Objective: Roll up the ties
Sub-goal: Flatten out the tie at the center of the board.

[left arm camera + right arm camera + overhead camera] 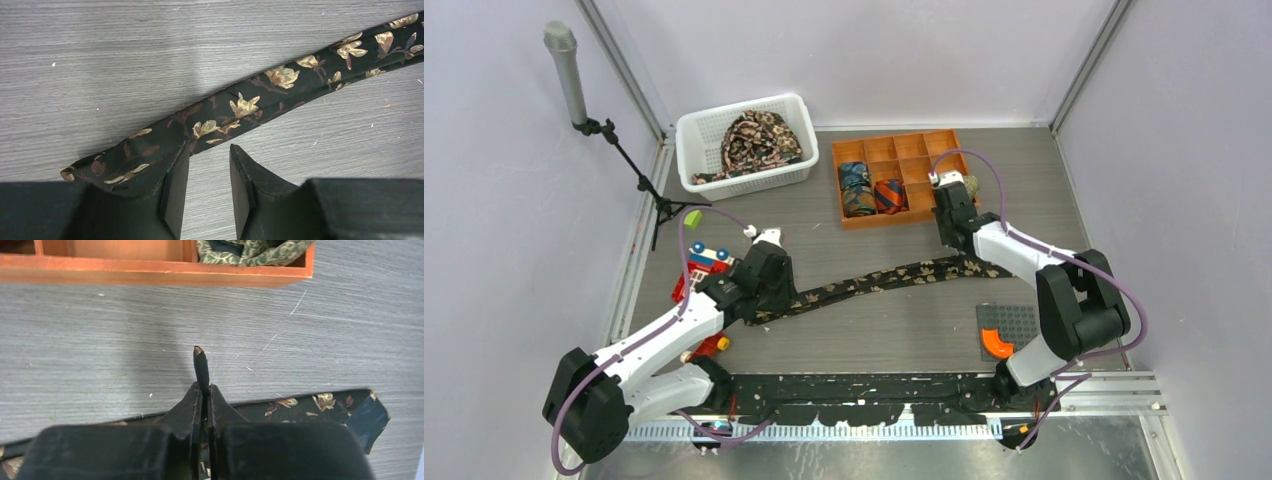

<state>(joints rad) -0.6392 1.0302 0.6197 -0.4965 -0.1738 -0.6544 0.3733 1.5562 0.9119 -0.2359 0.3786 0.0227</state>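
Black flowered tie [874, 282] lies flat on the table [904, 340], pulled out long between the two arms, with the narrow end at the left and the wide end at the right. The right gripper [205, 387] has its fingers pressed together on a thin pinch of the tie's fabric, and a sliver of cloth sticks up past the tips. The grip is close to the wide end, whose point lies just to the right on the table. That's probably to anchor this end so the strip lies straight for rolling. The left gripper [207, 150] has its fingers apart, with bare table in the gap and nothing clamped. The narrow end lies on the table below one finger [172, 180], so the gripper has no hold on it. My guess is it's lining up to take the narrow tip, where a roll would start. That's risky, because the fabric sits off to one side of the gap, so closing now could miss it. The orange tray [150, 276] is just past the right gripper. It holds finished rolled ties [856, 188] in three compartments and an olive one [250, 252] in a corner slot, which makes it the likely drop spot and explains working next to it. The white basket [754, 180] at the back left holds a heap of loose ties [754, 140] not yet done. The task looks partway through, and this tie isn't rolled at all.
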